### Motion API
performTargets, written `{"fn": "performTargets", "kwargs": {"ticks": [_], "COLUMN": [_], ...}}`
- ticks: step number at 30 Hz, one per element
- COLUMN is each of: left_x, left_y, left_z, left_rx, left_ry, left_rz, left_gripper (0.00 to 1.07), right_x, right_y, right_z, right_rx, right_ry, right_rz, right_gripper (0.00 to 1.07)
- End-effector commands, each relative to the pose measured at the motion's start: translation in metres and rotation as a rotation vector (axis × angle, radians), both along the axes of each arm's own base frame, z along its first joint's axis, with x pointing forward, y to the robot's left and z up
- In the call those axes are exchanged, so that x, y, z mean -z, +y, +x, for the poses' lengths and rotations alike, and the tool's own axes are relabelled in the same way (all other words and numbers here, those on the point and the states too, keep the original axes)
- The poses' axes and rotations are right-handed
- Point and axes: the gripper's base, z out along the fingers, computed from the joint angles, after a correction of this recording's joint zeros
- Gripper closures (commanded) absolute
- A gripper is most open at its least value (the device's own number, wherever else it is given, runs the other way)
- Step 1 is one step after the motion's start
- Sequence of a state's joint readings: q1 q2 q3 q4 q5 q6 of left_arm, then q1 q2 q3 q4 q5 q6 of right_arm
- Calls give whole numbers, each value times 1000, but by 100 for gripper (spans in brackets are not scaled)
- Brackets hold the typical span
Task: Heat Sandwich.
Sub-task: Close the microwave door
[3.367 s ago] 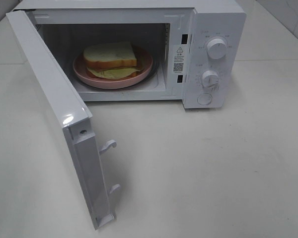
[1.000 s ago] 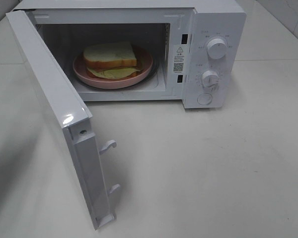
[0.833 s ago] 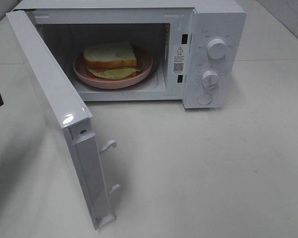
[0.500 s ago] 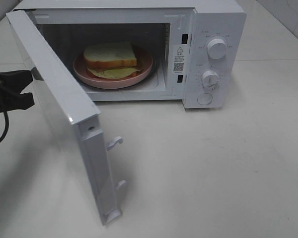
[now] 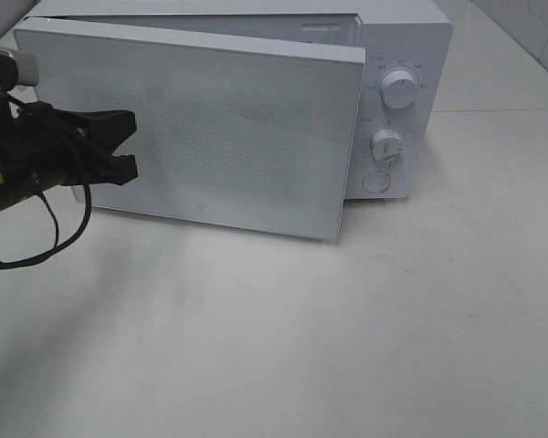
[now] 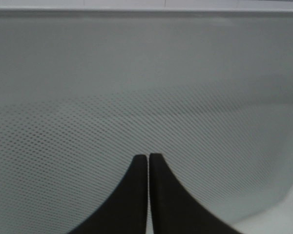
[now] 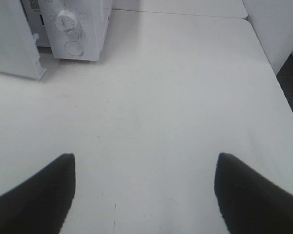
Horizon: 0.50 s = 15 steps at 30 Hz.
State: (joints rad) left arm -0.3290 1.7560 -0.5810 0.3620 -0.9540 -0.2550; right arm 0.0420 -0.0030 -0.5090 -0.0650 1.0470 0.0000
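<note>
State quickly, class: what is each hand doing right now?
Left hand: closed, empty, at the microwave door.
Right hand: open, holding nothing, over the table.

White microwave [image 5: 409, 44], door [image 5: 219, 128] ajar; pale table [image 5: 365, 328]

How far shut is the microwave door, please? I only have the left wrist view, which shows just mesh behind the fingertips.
Observer: Nearly shut but ajar; in the high view the door's free edge stands out from the knob panel.
Operator: Is the sandwich visible?
Observer: No, the door hides the inside.
Operator: And the right gripper?
Observer: The right gripper is open and empty above the table, apart from the microwave.
</note>
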Motion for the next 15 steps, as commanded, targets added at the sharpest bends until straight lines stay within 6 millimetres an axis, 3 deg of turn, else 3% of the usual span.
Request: {"fn": "performTargets", "kwargs": {"ticks": [1,15], "left_x": [-2,-6], "left_y": [-14,-61], "left_z": [5,21], "left_rx": [14,38], "left_ry": [2,26], "left_rz": [-3,-32], "left_gripper": [106,106], "right_x": [1,1], "right_y": [0,0], "right_z": [-3,-3], "right_rx": [13,13], "right_ry": [-29,-29], "right_rz": [10,10], "right_gripper": [31,31]}}
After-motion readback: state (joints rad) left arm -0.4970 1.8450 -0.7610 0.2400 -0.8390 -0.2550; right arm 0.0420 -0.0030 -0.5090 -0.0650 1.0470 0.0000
